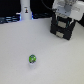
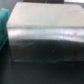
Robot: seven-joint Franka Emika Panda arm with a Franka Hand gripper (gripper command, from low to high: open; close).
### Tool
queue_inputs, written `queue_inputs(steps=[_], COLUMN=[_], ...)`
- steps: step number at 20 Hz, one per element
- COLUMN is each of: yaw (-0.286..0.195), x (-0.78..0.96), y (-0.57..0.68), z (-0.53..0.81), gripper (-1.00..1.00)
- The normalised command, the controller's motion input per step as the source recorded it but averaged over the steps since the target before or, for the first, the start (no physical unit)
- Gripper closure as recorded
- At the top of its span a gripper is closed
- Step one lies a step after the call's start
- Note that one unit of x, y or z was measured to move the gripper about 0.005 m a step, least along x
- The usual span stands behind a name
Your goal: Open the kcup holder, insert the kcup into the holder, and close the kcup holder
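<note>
The pincer is seen at the kcup holder; its spread cannot be told. One kcup lies on the table.

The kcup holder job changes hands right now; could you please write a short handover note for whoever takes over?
Gripper: over the black boxy two-drawer kcup holder; whether open or shut cannot be told.
The small round green-and-white kcup lies on the white table, apart from the holder and untouched.
Done: nothing visible; both drawers look shut, though blurred.
Left: open the holder, insert the kcup, close it.
</note>
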Motion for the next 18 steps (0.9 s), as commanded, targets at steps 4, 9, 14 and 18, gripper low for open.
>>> queue_inputs(steps=[4, 9, 14, 18], yaw=[-0.005, -0.009, -0.009, -0.001], x=[0.03, 0.15, 0.05, -0.2], y=[0.01, 0.0, 0.01, -0.01], z=[-0.01, 0.06, -0.02, -0.09], gripper=[1.0, 1.0, 1.0, 1.0])
